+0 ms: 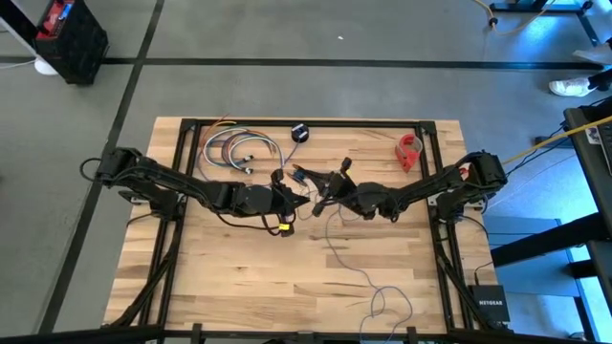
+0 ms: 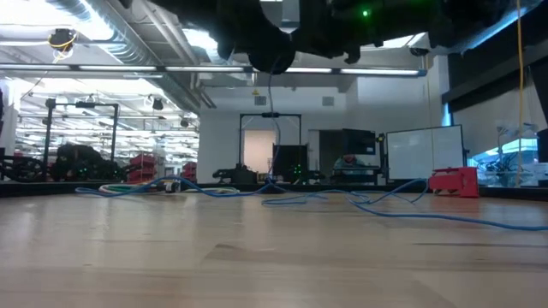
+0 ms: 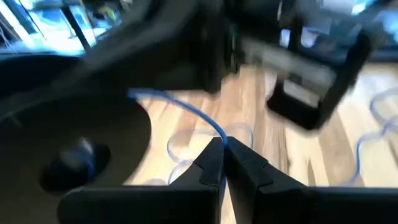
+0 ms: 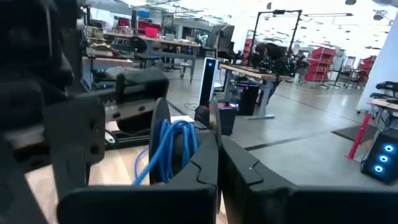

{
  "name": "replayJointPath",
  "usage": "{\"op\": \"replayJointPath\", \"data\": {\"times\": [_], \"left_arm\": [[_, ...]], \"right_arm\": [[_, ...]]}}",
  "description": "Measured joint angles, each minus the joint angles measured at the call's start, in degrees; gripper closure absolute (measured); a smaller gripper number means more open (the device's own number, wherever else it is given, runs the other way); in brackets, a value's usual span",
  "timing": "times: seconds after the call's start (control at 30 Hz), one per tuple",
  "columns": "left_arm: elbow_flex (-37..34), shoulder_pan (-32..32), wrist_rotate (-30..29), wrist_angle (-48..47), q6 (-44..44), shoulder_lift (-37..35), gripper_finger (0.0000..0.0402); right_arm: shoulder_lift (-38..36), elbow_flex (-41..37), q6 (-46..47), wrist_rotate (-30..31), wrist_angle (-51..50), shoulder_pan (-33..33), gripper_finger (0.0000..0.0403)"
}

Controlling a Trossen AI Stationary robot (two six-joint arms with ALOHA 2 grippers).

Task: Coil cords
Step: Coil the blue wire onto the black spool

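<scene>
The thin cord shows grey-purple from above and blue in the other views. It runs from the grippers at mid-table down the table [image 1: 349, 263] to loose loops near the front edge [image 1: 387, 306]. The black spool [image 4: 160, 140], with cord wound on it, is at my right gripper [image 1: 330, 186], which is shut on it and raised above the table. My left gripper [image 1: 298, 198] is right beside it, shut on the cord [image 3: 186, 109]. In the low view a strand of cord [image 2: 272, 128] hangs from the arms to the table. My left gripper pinches a single strand of the cord [image 3: 219, 134] between its two fingertips. The strand leads away from the tips toward the spool [image 3: 74, 143] in a gentle arc, clear of the table. My right gripper pinches the rim of one thin flange of the spool [image 4: 213, 121] between its two shut fingers. The spool stands on edge, lifted clear of the table. The wound cord [image 4: 174, 146] lies between the flanges, beside the fingers.
A bundle of multicoloured cables [image 1: 234, 151] lies at the far left of the table. A small black round object [image 1: 299, 132] lies at the far middle and a red object [image 1: 409, 150] at the far right. Bare wood lies to the near left.
</scene>
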Motion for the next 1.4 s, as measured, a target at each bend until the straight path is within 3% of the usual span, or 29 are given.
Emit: {"op": "replayJointPath", "data": {"times": [0.33, 0.5, 0.67, 0.83, 1.1, 1.4], "left_arm": [[0.0, 2.7, -0.1, -6.4, -0.6, 0.4, 0.0396], [0.0, 3.6, -0.7, -8.8, -0.6, 0.4, 0.0396], [0.0, 3.3, -9.4, -9.7, -0.2, 0.4, 0.0396], [0.0, 3.3, -9.4, -12.1, 0.7, 0.4, 0.0396], [0.0, 3.4, -9.4, -12.3, 0.6, 0.4, 0.0396], [-0.1, 3.2, -9.2, -12.1, 0.6, 0.4, 0.0396]], "right_arm": [[-4.8, 0.0, -3.4, -2.3, 1.7, 1.3, 0.0397], [-7.4, 0.0, -7.6, 1.4, -1.9, 5.0, 0.0397], [-9.0, 0.0, -10.4, 8.6, -8.0, 9.7, 0.0397], [-9.4, 0.0, -10.2, 12.6, -15.8, 13.4, 0.0397], [-8.2, 0.0, 2.0, 13.0, -33.2, 13.8, 0.0397], [-2.9, 0.2, 8.9, 13.1, -38.0, 10.9, 0.0397]]}}
